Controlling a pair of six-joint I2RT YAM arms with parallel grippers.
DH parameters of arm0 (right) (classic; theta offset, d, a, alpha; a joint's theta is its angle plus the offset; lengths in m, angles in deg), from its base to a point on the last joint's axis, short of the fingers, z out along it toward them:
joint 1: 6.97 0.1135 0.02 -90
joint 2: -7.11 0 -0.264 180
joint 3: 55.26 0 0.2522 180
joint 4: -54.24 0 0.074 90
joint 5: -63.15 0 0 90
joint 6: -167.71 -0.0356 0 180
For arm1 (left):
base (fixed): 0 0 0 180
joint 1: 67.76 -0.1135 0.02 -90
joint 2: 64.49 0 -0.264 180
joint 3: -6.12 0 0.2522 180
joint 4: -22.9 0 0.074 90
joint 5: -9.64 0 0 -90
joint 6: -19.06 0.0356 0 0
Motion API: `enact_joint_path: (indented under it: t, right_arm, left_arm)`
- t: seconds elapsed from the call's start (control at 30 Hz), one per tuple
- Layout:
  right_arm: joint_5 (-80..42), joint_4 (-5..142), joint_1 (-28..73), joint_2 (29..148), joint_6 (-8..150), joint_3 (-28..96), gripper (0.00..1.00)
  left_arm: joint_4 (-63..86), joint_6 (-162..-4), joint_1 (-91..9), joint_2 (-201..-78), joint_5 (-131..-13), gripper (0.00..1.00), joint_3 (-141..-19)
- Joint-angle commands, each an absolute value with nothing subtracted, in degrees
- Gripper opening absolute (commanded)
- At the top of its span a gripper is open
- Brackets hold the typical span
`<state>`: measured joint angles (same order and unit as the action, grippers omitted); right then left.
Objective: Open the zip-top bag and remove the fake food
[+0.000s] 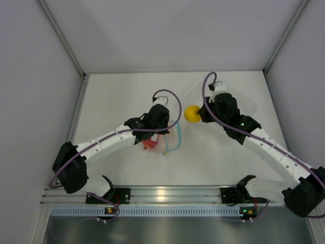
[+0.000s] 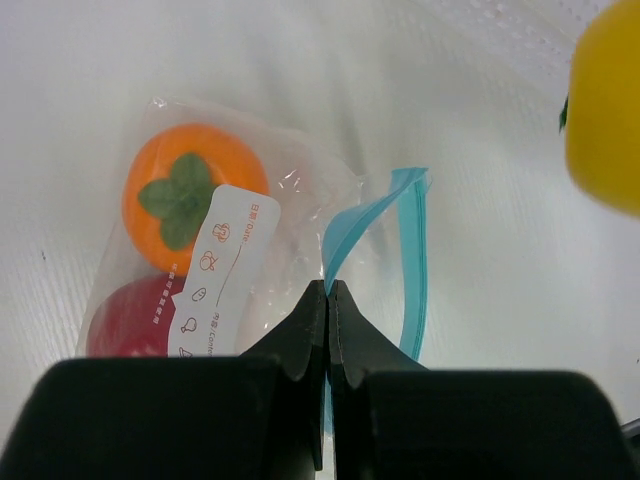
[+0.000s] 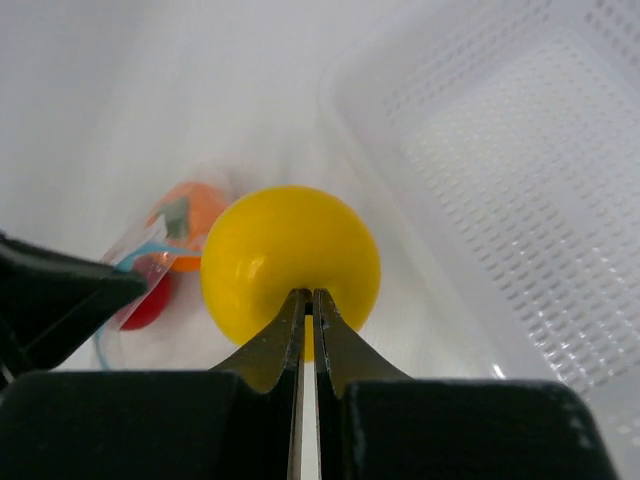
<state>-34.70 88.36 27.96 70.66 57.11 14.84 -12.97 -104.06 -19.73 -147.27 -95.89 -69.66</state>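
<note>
- Top camera, high above the near edge, looks steeply down on the whole worktop [image 1: 127, 168].
- Left wrist camera looks close past the left hand [image 2: 327, 300] at the bag [image 2: 300, 190].
- Right wrist camera, equally close, faces the yellow fruit [image 3: 290, 250] — all views share both.

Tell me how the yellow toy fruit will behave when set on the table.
The yellow fruit looks round and smooth, so it would probably roll once released. The right end effector seems shut on just a thin bit of it, so it is likely light but may slip.
</note>
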Motion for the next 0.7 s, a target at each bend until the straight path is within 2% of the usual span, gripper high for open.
enact_joint_path:
  t: [0.0, 0.2, 0.5, 0.67]
  right_arm:
    - [-38.08, 91.38, 23.37, 76.18, 61.8, 22.73, 0.0]
    - [-42.39, 94.44, 16.16, 90.94, 64.0, 35.55, 0.0]
    - [-49.96, 104.46, 12.46, 113.53, 69.27, 59.81, 0.0]
    - [-50.31, 110.08, 11.22, 123.01, 71.29, 67.21, 0.01]
  left_arm:
    - [-10.99, -105.13, -20.04, -143.95, -96.97, 0.0, -68.9]
    - [-11.08, -105.22, -19.95, -142.8, -95.91, 0.0, -68.28]
    - [-11.08, -104.16, -20.04, -139.12, -95.03, 0.0, -67.23]
    - [-11.08, -103.46, -20.13, -137.44, -94.94, 0.0, -67.05]
